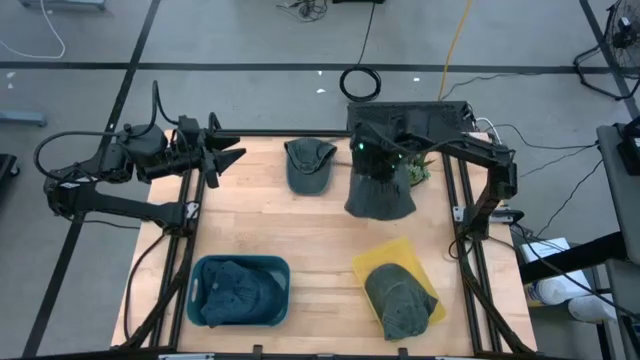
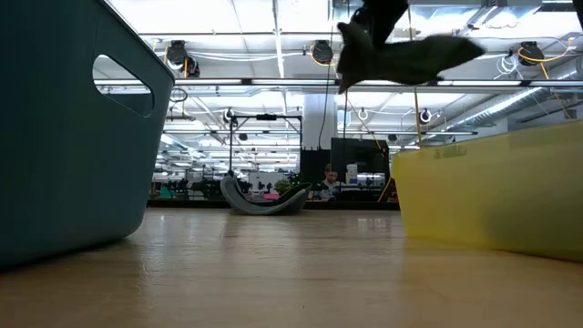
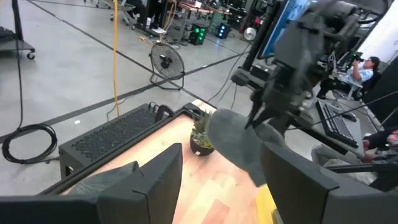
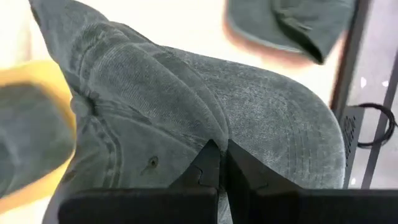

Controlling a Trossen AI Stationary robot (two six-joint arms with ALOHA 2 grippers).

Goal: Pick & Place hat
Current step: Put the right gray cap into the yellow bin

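We are in the carrying step: our right gripper (image 4: 217,163) is closed on a hat (image 1: 380,190) hanging above the table, probably bound for the yellow bin (image 1: 372,262), so next we lower and release, while the left gripper (image 1: 228,157) waits half-open.

The right gripper (image 1: 378,165) hangs raised above the desk's far side, fingers pinched together on a hat, its arm folded in from the right. The left gripper (image 1: 228,155) waits at the far-left edge, fingers parted.
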